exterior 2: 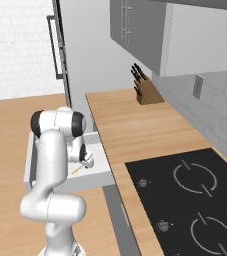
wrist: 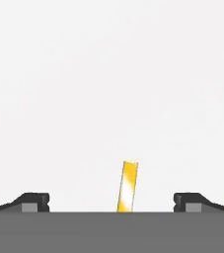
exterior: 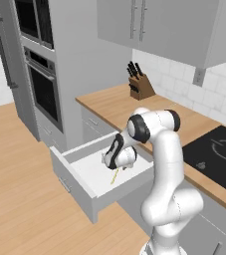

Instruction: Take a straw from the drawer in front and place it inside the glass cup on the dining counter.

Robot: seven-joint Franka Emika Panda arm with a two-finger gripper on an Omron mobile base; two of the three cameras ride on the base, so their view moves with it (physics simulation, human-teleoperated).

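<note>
The straw (wrist: 128, 187) lies flat on the white floor of the open drawer (exterior: 134, 177), directly beneath the tool (wrist: 111, 203). In the hand view it falls between the two fingertips (wrist: 34, 201), slightly toward the right one, its long axis running roughly crosswise to the line joining them. The tool stands fully open and holds nothing. The arm reaches forward and down into the drawer, wrist pointing downward, from the near side. Judgement: a straight descent should bracket the straw for closing.
</note>
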